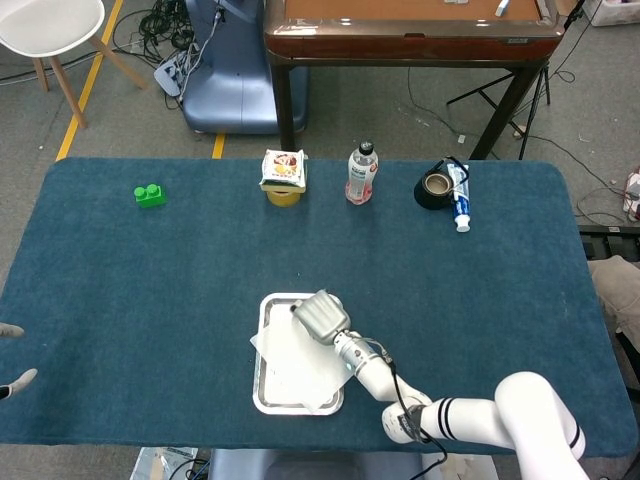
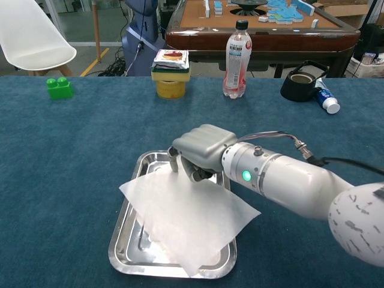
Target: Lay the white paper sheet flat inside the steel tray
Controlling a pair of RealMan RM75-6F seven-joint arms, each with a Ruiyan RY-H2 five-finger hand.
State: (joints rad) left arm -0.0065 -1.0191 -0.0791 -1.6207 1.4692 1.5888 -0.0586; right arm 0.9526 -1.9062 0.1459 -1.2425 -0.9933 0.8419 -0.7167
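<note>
The steel tray (image 2: 122, 245) (image 1: 261, 352) lies near the table's front edge. The white paper sheet (image 2: 186, 217) (image 1: 293, 366) lies skewed over it, its left corner past the left rim and its right corner over the right rim. My right hand (image 2: 201, 150) (image 1: 320, 316) rests on the tray's far end, fingers curled down and gripping the sheet's far edge. Only the fingertips of my left hand (image 1: 12, 358) show, spread apart at the head view's left border, far from the tray and holding nothing.
Along the far edge stand a green brick (image 1: 150, 195) (image 2: 60, 87), a yellow cup with a snack pack on it (image 1: 284, 177) (image 2: 170, 73), a bottle (image 1: 360, 173) (image 2: 237, 60), a black tape roll (image 1: 434, 188) (image 2: 301, 85) and a tube (image 1: 458, 202) (image 2: 327, 101).
</note>
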